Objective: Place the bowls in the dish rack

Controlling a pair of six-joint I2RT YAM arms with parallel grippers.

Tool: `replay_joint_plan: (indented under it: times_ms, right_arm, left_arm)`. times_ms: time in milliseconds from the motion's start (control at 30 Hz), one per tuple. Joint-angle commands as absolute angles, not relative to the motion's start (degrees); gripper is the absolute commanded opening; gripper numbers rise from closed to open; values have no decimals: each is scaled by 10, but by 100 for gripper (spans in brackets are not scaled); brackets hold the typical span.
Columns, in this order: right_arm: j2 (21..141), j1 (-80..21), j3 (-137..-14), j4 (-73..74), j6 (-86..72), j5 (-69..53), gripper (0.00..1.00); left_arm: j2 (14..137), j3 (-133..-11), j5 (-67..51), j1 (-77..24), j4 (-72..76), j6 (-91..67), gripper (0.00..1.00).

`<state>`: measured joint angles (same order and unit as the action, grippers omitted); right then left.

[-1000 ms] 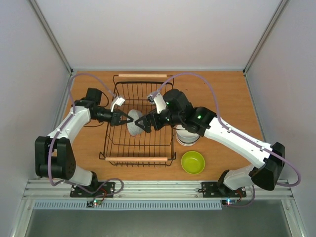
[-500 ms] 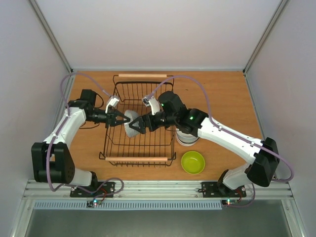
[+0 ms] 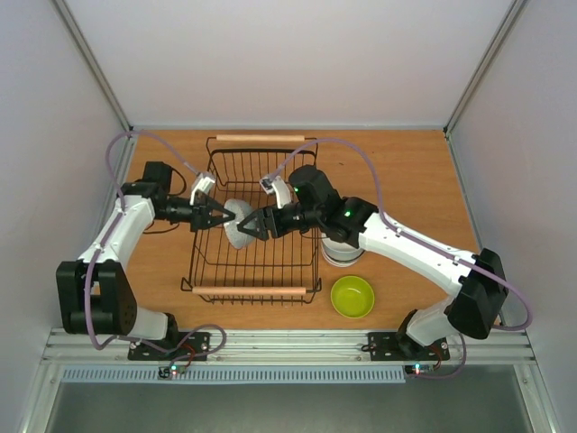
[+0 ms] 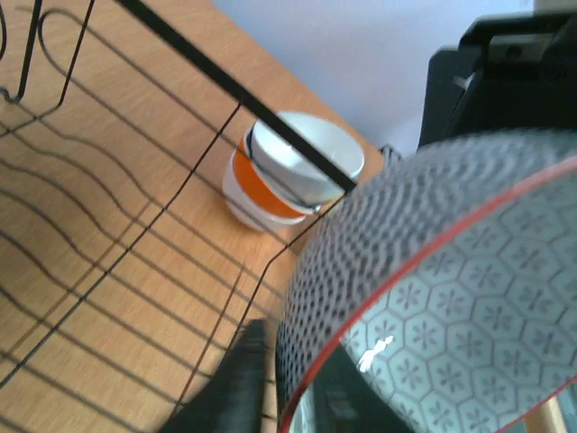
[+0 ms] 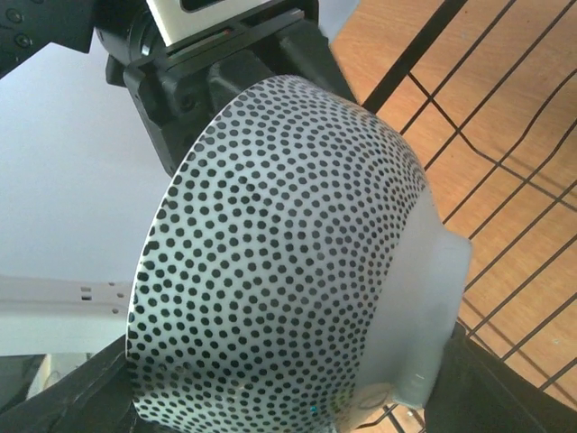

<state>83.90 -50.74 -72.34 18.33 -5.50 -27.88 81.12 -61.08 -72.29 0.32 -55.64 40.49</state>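
A pale bowl with black dots (image 3: 240,233) hangs tilted on its side over the middle of the black wire dish rack (image 3: 251,291). My right gripper (image 3: 254,223) is shut on it from the right; in the right wrist view the bowl (image 5: 279,262) fills the space between the fingers (image 5: 505,388). My left gripper (image 3: 224,216) reaches in from the left. Its jaws straddle the bowl's red rim (image 4: 424,262), one finger (image 4: 236,383) outside with a thin gap, one inside. A stack of white and orange bowls (image 3: 340,251) and a lime green bowl (image 3: 352,296) sit right of the rack.
The rack has wooden bar handles at far (image 3: 261,138) and near ends, and its wires (image 4: 180,41) pass under both grippers. The stacked bowls (image 4: 270,189) stand just outside its right wall. Grey walls enclose the wooden table (image 3: 406,171).
My left arm has carried the dotted bowl a little left. My left gripper was shut on the bowl's rim and is now starting to open.
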Motion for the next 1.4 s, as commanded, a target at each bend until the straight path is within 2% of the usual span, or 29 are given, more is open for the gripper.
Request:
replay_joint_plan:
  times_ms: [0, 67, 167, 367, 500, 733, 1100, 1367]
  right_arm:
    - [841, -516, -765, 228, 13, -256, 1]
    - [849, -516, -794, 289, 43, -180, 1]
    - [880, -515, -853, 394, 78, -85, 1]
    - [1006, -517, -1006, 534, 137, 90, 1]
    - [1119, -519, -1114, 613, 171, 190, 1]
    - [1273, -520, -1228, 702, 183, 357, 1]
    - [1418, -518, -1346, 794, 190, 470, 1]
    - [1371, -538, -1323, 781, 178, 526, 1]
  left_arm:
    - [785, -603, -759, -7, -443, 317, 33]
    - [757, -565, -681, -7, -319, 223, 51]
    - [698, -501, -547, -7, -175, 91, 61]
    - [605, -450, -349, -7, -90, 46, 70]
    - [595, -446, -272, 15, -80, 40, 72]
    - [599, -427, -279, 18, -49, 32, 71]
    - [605, -421, -333, 19, -43, 32, 69]
    - [608, -419, -340, 21, -39, 34, 69]
